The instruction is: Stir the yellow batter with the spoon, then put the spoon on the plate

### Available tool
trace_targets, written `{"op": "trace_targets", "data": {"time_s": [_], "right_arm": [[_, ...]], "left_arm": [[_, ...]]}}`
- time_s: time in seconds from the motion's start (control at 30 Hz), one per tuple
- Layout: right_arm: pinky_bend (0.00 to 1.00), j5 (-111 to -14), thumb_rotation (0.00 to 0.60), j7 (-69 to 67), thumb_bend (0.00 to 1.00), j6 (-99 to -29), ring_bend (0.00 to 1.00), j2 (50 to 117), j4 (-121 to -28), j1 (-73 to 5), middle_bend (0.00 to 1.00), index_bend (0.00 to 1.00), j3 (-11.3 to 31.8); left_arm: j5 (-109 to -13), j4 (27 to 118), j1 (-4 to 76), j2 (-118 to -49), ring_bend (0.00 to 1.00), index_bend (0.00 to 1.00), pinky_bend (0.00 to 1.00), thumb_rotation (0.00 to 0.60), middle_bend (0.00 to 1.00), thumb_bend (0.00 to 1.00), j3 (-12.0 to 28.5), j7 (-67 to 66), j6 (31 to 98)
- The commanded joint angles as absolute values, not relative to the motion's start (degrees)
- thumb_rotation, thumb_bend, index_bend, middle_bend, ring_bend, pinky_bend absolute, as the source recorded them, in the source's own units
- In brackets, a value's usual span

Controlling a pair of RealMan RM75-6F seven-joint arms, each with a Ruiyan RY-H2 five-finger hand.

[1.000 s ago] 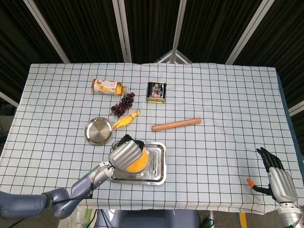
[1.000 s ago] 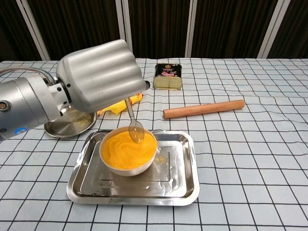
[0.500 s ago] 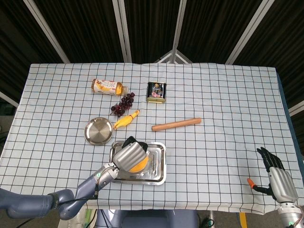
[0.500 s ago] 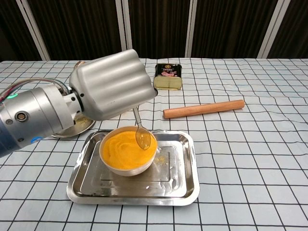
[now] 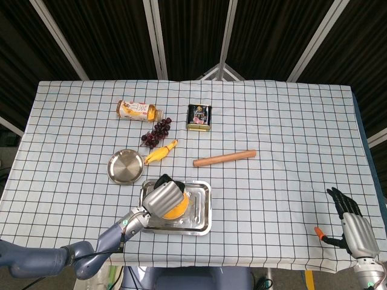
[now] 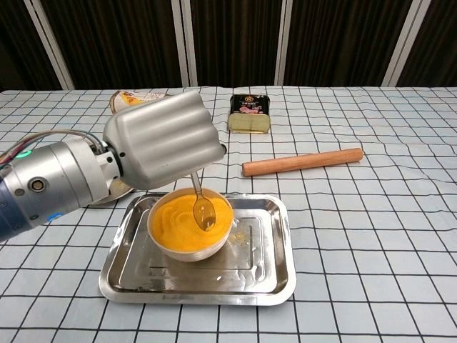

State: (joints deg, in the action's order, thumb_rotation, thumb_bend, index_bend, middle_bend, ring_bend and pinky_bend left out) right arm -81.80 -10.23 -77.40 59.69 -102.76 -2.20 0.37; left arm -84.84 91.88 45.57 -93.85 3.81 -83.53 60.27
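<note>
A white bowl of yellow batter [image 6: 182, 225] [image 5: 176, 209] stands in the left half of a steel tray [image 6: 260, 268] [image 5: 199, 212]. My left hand [image 6: 163, 139] [image 5: 162, 198] hovers over the bowl and grips a spoon [image 6: 201, 206] by its handle. The spoon's bowl dips into the batter near the right rim. A round steel plate [image 5: 125, 167] lies left of the tray; in the chest view my arm hides most of it. Far off at the table's right front edge, my right hand [image 5: 354, 226] holds nothing, fingers spread.
A wooden rolling pin [image 6: 302, 161] [image 5: 224, 158] lies behind the tray to the right. A tin can [image 6: 249, 113] [image 5: 199, 116], a bottle [image 5: 136, 110], dark grapes [image 5: 156, 133] and a yellow rubber chicken [image 5: 161, 153] sit further back. The thumb of my right hand has an orange tip.
My left hand has shifted a little over the bowl, and the spoon's bowl has swept through the batter from the right rim back toward the middle. The right hand has not moved.
</note>
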Motion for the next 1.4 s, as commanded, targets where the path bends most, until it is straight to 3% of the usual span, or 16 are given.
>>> {"op": "trace_targets", "data": {"time_s": [0.03,0.87,1.4], "right_arm": [[0.00,-81.8,0.600,-10.2,0.32,-77.4,0.00,59.7,-102.8,-2.2,0.00,0.00,0.4],[0.00,-81.9,0.600,-9.9,0.32,-77.5,0.00,59.8,-102.8,-2.2,0.00,0.00,0.3],[0.00,-81.4,0.600,-9.8,0.32,-77.2,0.00,59.8,-102.8,-2.3,0.00,0.00,0.4]], "left_arm": [[-84.1,91.4,45.3,-93.7,1.00,0.82,0.97,0.600,1.00,0.63,4.0,-84.0,60.5],[-85.5,96.2,43.6,-88.1,1.00,0.82,0.97,0.600,1.00,0.63,4.3,-78.7,64.5],[-92.9,96.2,47.5,-86.1,1.00,0.82,0.97,0.600,1.00,0.63,2.1,-84.1,59.6]]}}
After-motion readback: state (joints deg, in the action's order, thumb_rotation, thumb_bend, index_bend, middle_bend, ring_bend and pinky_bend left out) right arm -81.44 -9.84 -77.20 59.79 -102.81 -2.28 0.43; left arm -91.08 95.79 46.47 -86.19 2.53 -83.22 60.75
